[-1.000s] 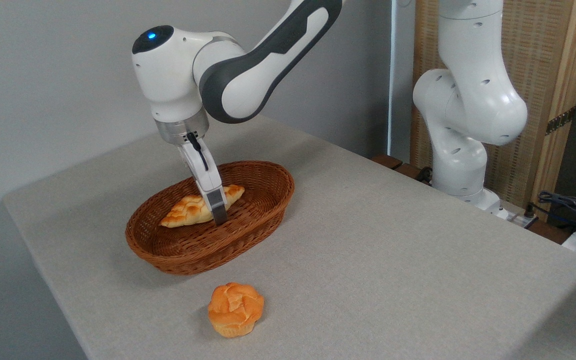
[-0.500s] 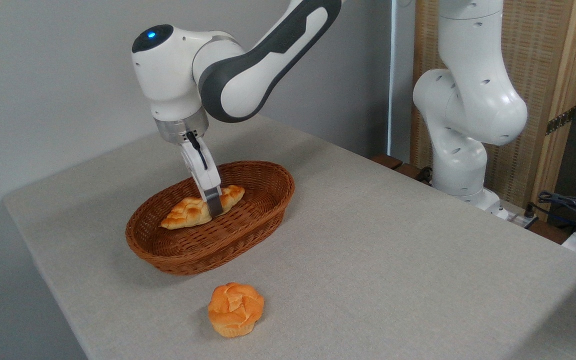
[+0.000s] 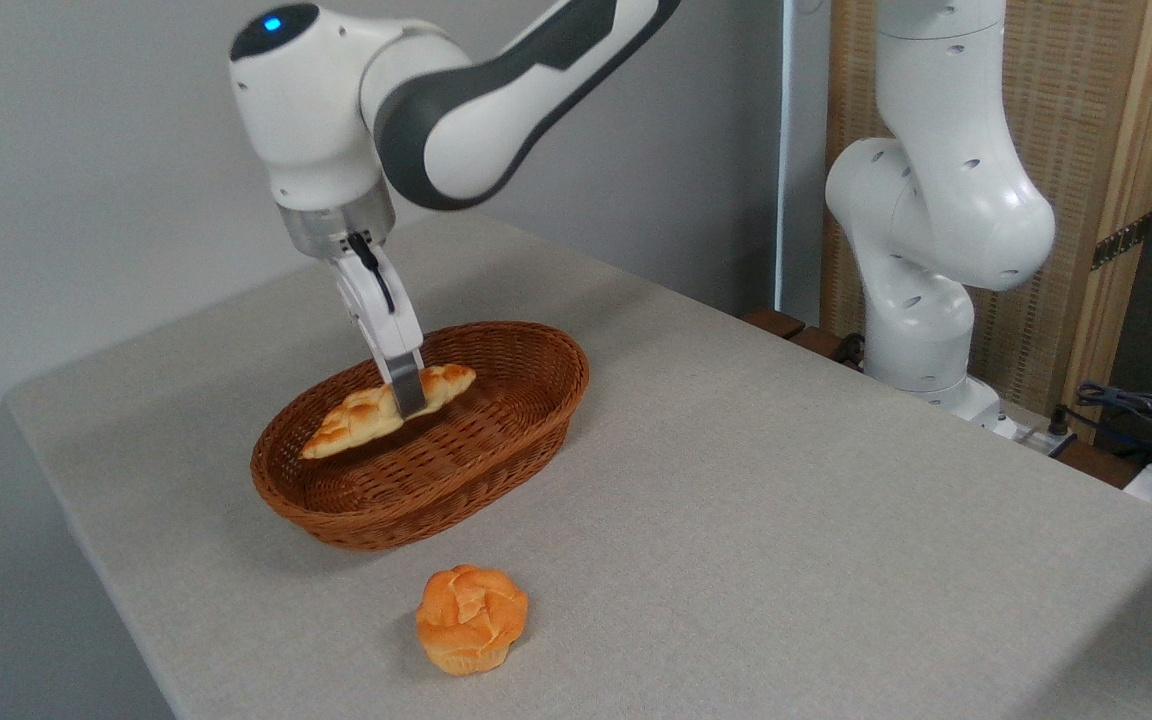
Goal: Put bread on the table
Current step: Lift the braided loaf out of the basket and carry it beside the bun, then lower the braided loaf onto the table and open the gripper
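Note:
The braided golden-brown bread (image 3: 356, 420) hangs tilted just above the floor of the brown wicker basket (image 3: 496, 455), its left end lower. My gripper (image 3: 408, 400) is shut on the loaf a little right of its middle, coming down from above. Only the near finger shows; the far one is hidden behind the bread. The grey-beige table (image 3: 736, 480) spreads all around the basket.
A small round orange bun (image 3: 470, 618) stands on the table in front of the basket. The arm's white base (image 3: 921, 300) rises at the table's far right edge, with cables (image 3: 1146, 410) beyond it. A grey wall runs behind the table.
The gripper has risen and shifted left with the bread in it. The loaf has left the basket floor and now hangs tilted inside the rim.

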Robot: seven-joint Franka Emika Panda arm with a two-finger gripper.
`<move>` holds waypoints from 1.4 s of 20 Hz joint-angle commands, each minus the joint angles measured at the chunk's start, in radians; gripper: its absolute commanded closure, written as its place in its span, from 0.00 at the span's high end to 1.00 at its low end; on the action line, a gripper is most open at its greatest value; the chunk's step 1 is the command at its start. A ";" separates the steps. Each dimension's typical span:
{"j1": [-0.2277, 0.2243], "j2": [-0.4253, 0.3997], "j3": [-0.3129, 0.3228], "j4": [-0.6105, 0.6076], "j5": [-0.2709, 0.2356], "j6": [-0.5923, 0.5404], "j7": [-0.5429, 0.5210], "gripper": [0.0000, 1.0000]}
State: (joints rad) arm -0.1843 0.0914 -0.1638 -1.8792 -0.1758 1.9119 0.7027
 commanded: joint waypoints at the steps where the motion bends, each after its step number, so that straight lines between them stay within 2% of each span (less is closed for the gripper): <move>1: -0.001 0.014 0.084 0.153 -0.013 -0.192 0.070 0.24; 5: 0.000 0.008 0.165 0.241 -0.002 -0.390 0.194 0.25; 7: 0.012 -0.004 0.222 0.256 0.044 -0.445 0.263 0.25; 8: 0.038 -0.009 0.240 0.261 0.074 -0.462 0.309 0.26; 11: 0.141 0.004 0.257 0.256 0.136 -0.465 0.411 0.27; 15: 0.186 0.016 0.263 0.252 0.145 -0.452 0.443 0.30; 17: 0.193 0.021 0.264 0.241 0.171 -0.453 0.454 0.30; 19: 0.195 0.043 0.262 0.235 0.194 -0.452 0.454 0.36; 20: 0.195 0.057 0.262 0.235 0.211 -0.450 0.454 0.46; 22: 0.197 0.077 0.262 0.233 0.239 -0.445 0.454 0.84; 23: 0.197 0.080 0.262 0.233 0.248 -0.447 0.454 0.92; 25: 0.197 0.085 0.263 0.233 0.257 -0.450 0.454 1.00; 28: 0.220 0.085 0.262 0.229 0.256 -0.459 0.454 1.00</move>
State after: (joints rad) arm 0.0129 0.1854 0.0985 -1.6492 0.0659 1.4688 1.1373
